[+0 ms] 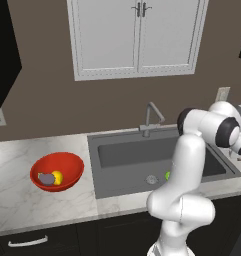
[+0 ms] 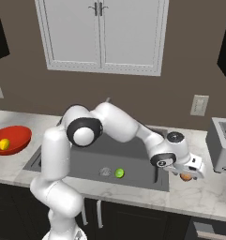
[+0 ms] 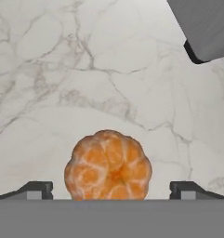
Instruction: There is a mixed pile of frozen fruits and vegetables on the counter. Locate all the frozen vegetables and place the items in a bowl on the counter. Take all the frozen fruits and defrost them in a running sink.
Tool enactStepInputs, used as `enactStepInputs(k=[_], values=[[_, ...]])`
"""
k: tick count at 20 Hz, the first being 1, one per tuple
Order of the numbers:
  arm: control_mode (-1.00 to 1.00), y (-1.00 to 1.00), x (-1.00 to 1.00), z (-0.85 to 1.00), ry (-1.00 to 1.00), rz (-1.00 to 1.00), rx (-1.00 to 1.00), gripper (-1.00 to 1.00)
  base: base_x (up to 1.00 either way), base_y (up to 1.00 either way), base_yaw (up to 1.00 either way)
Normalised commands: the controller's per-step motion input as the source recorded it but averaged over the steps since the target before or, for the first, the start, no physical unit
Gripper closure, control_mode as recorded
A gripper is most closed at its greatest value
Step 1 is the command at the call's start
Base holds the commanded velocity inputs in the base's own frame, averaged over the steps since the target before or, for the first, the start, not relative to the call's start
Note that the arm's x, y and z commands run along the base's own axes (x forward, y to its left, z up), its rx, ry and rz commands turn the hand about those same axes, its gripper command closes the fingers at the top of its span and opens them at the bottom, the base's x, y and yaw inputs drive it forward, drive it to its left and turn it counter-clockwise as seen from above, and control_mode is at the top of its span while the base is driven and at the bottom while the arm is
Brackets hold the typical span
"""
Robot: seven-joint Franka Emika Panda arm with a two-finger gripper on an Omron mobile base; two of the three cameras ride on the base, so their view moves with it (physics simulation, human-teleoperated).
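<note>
Orange [image 3: 108, 165] sits on the counter [image 3: 62, 69] right of the sink [image 2: 133, 164], between the spread fingers of the gripper [image 3: 111, 189], ungrasped. Lime [image 2: 119, 173] lies in the sink; yellow [image 1: 57, 177] and purple [image 1: 45, 178] pieces sit in the bowl [image 1: 67, 162].

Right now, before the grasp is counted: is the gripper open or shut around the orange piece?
Open. In the hand view both fingertips stand wide apart on either side of the orange piece.

Orange piece between wide jaws, toaster close by

In the hand view the peeled orange piece [image 3: 108, 166] sits at 6 o'clock with bare counter [image 3: 62, 69] open from 9 to 12; the toaster [image 3: 204, 25] blocks 1 o'clock, its foot on the marble.
</note>
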Motion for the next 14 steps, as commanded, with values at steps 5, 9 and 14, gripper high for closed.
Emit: enactStepInputs(k=[5, 9, 14], values=[[-1.0, -0.25, 0.13, -0.04, 0.0, 0.0, 0.0, -1.0, 0.0, 0.0, 0.0], [-1.0, -0.18, 0.11, -0.18, 0.0, 0.0, 0.0, -1.0, 0.0, 0.0, 0.0], [-1.0, 0.0, 0.03, -0.26, 0.02, 0.0, 0.0, 1.0, 0.0, 0.0, 0.0]])
